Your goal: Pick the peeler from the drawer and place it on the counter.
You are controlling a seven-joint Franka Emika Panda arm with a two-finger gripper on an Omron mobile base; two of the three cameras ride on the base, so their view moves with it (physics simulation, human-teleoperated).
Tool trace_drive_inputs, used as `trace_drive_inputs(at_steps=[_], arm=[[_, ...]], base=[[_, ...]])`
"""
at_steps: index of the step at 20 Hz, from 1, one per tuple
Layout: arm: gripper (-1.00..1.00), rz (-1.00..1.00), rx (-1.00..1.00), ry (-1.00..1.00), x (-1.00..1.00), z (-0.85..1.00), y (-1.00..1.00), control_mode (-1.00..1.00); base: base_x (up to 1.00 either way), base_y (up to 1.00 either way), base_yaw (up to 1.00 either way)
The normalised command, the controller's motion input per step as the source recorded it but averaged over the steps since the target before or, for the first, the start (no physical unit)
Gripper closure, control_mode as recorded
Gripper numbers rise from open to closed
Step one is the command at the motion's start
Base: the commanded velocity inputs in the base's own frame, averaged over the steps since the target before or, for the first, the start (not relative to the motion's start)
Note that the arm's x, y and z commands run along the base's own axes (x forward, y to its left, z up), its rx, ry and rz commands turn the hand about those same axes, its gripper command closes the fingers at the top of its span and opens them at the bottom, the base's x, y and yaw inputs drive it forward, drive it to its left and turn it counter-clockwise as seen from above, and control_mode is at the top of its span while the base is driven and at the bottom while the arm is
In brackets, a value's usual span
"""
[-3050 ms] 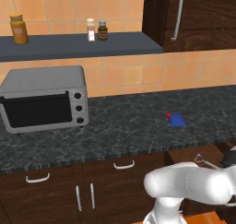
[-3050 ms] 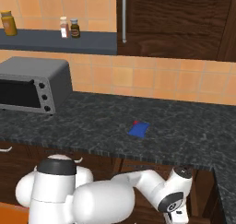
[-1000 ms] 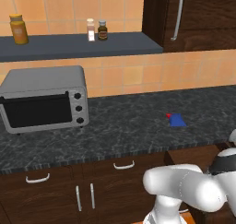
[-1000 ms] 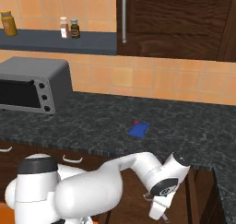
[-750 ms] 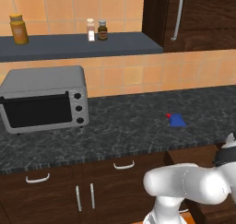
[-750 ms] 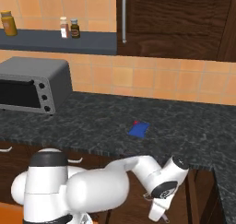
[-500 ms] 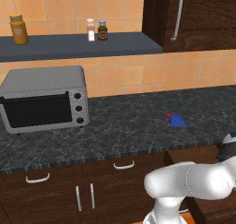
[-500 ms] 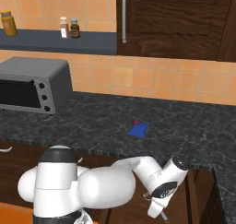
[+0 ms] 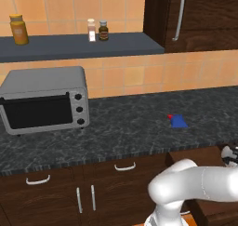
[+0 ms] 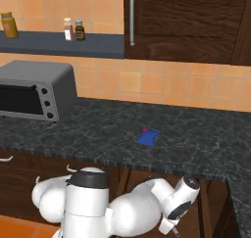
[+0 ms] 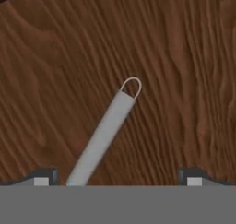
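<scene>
One slim silver peeler (image 11: 103,134), looped end

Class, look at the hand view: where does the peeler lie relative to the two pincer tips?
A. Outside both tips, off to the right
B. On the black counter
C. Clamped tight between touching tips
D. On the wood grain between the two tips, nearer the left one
D: the peeler lies on the brown drawer floor between the widely spread tips of the pincer, nearer the left.

Arm is reaching low and forward, elbow bent, wrist dipping below counter height in both base views. Gripper (image 11: 115,174) is pointing straight down, jaws sitting wide apart, fingertips (image 11: 44,176) just showing.
</scene>
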Motion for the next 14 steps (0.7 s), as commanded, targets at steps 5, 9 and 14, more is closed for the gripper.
trace_drive_inputs(at_steps=[5, 9, 14], arm=[[-1.00, 0.00, 0.00, 0.11, 0.28, -0.58, -0.34, -1.00], [1.00, 0.00, 0.03, 0.03, 0.32, -0.60, -0.08, -1.00], [1.00, 0.00, 0.06, -0.04, -0.26, -0.26, -0.09, -1.00]], base=[[0.00, 0.00, 0.00], [0.00, 0.00, 0.00], [0.00, 0.00, 0.00]])
